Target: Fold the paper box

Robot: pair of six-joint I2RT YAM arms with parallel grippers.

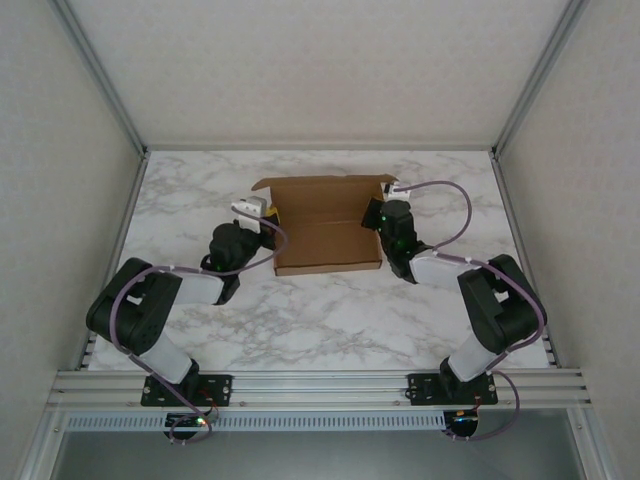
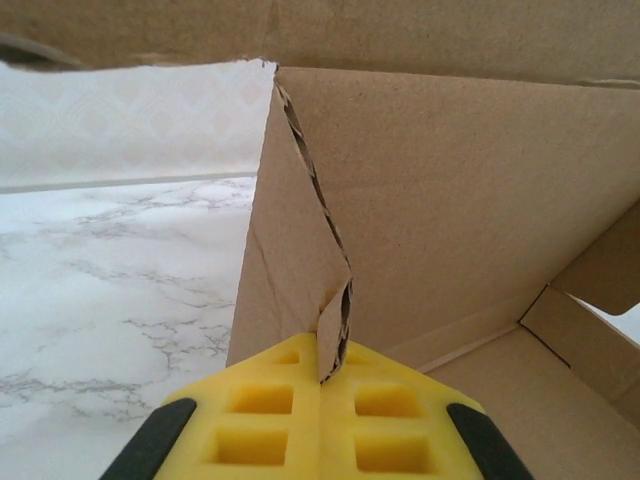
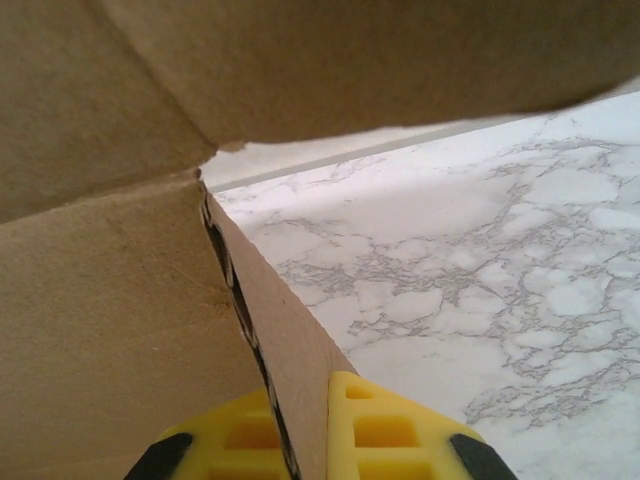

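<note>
Silver aluminium rail (image 1: 320,383) along the bottom edge of the overhead frame carries both arms. At centre, the plain brown cardboard paper box (image 1: 325,225) lies on the white marble-patterned table (image 1: 330,320), with its side walls raised and its lid flap standing at the upper edge. The left gripper (image 1: 266,212) meets the box's left wall and the right gripper (image 1: 388,203) its right wall. Jaw state is not readable from up here.

Left wrist view: yellow ribbed pads (image 2: 250,410) at bottom centre are pressed together on the thin left wall of the box. The wall edge climbing from the pads looks ragged, with corrugation exposed. Risk: a twist or hard pull here could split that edge or crush the wall at the pinch.

Right wrist view: at the bottom of the frame the right gripper is clamped on the right wall, with cardboard filling the left and top and marble to the right. Risks: if the arms move unevenly, the box may skew or slide on the smooth top. A wall bent away from its crease would buckle. The flap overhanging the top of the frame could catch.
</note>
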